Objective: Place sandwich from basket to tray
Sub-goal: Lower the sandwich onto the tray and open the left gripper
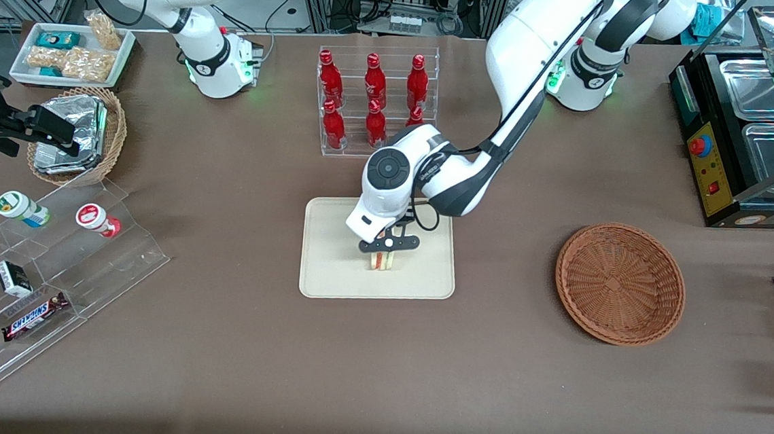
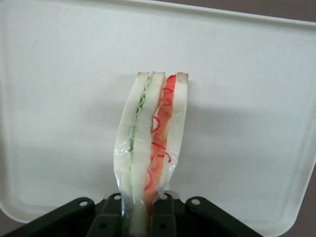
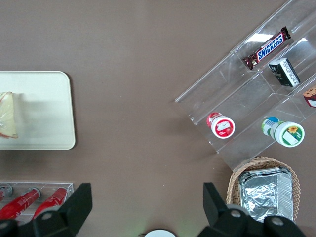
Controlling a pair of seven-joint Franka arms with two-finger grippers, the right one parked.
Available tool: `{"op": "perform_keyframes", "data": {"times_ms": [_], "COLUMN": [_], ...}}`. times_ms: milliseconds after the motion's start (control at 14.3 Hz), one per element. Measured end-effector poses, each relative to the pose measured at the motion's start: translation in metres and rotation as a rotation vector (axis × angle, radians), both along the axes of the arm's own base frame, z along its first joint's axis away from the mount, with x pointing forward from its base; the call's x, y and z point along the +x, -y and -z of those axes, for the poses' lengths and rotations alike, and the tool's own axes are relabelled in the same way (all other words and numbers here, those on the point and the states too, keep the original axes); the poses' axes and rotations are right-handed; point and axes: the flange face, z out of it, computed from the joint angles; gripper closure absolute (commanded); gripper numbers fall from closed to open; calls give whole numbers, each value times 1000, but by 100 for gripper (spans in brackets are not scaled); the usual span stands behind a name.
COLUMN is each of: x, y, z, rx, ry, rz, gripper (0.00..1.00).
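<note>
The sandwich (image 1: 382, 261) is a plastic-wrapped wedge of pale bread with green and red filling, standing on edge over the middle of the cream tray (image 1: 329, 267). My left gripper (image 1: 385, 253) is shut on it, its black fingers (image 2: 170, 216) pinching the wrap at the sandwich's (image 2: 150, 143) end. The tray's floor (image 2: 247, 98) lies close under the sandwich; whether they touch I cannot tell. The reddish-brown basket (image 1: 619, 283) sits toward the working arm's end of the table, with nothing in it. The sandwich's edge (image 3: 7, 116) on the tray (image 3: 44, 111) also shows in the right wrist view.
A clear rack of red bottles (image 1: 372, 104) stands just farther from the front camera than the tray. A stepped clear display (image 1: 49, 268) with snacks and a tan basket of foil packets (image 1: 83, 134) lie toward the parked arm's end. A black food warmer (image 1: 747, 126) stands at the working arm's end.
</note>
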Motion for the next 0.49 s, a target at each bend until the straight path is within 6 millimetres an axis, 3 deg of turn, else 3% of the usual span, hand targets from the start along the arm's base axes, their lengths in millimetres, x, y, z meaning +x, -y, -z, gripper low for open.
{"op": "perform_keyframes", "data": {"times_ms": [70, 140, 280, 490], "x": [-1, -3, -6, -5], "y": [2, 5, 10, 13], "z": [6, 12, 22, 19], "rx": [8, 17, 14, 3], "ry": [10, 21, 40, 50], "rz": [-8, -20, -36, -36], "gripper": [83, 65, 0, 0]}}
